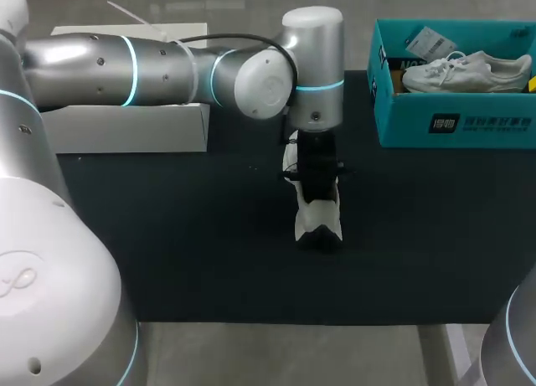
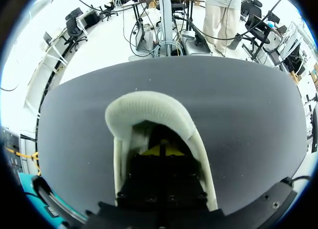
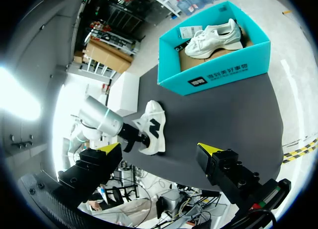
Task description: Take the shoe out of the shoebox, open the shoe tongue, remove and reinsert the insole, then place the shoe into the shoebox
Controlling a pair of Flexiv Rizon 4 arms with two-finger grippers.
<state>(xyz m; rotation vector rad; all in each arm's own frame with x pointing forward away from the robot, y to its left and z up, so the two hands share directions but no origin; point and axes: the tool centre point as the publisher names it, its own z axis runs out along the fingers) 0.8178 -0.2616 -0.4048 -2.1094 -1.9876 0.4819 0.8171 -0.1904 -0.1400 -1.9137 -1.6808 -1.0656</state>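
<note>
White shoe (image 1: 319, 222), black mark; teal shoebox (image 1: 394, 118); black table (image 1: 184, 235).

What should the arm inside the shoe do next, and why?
Probably the left gripper should pull up out of the white shoe, bringing the insole if it has it. It sits deep in the shoe's opening, the shoe stands on the table outside the shoebox, and the right gripper hangs open, apart.

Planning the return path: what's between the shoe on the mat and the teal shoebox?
Only bare black mat separates shoe and shoebox, shown in the head view.
</note>
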